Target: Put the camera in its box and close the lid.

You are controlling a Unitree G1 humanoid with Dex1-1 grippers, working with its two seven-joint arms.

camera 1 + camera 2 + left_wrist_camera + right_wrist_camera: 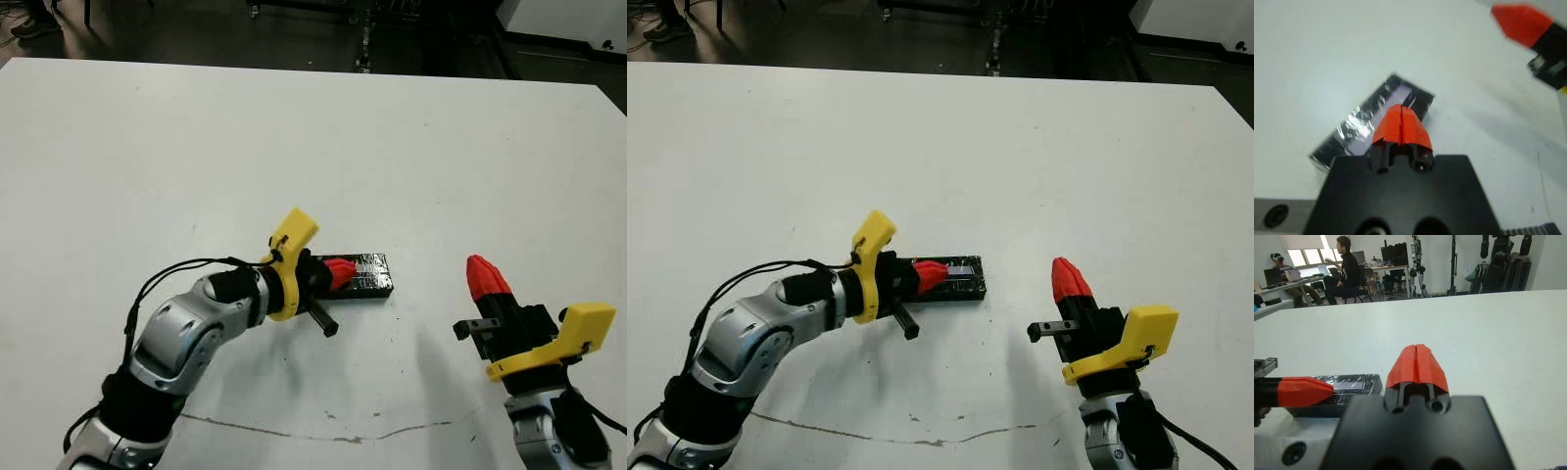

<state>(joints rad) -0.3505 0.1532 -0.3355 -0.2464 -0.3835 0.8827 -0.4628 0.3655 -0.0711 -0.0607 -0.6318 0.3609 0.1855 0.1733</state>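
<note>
Table [294, 137], white and flat, is filling most of the head view, with a thin dark crack-like line running across its near edge. A flat glossy black rectangular lid with a pale silvery stripe [960, 276] is lying flat near the middle of the table, and it appears to be sitting closed on top of the box, which is hidden beneath it. The camera is not showing in any view, so it cannot be told whether it is inside. The left gripper [340, 273], with two red-tipped fingers and a yellow bracket behind it, is reaching in from the left, and its red tips are resting over the lid's left end, pressed together with no gap between them and clasping nothing. The right gripper [1069, 277] is hovering above bare table well to the right of the lid, its red fingers likewise closed together and empty. In the right wrist view, people are sitting at desks far beyond the table.
</note>
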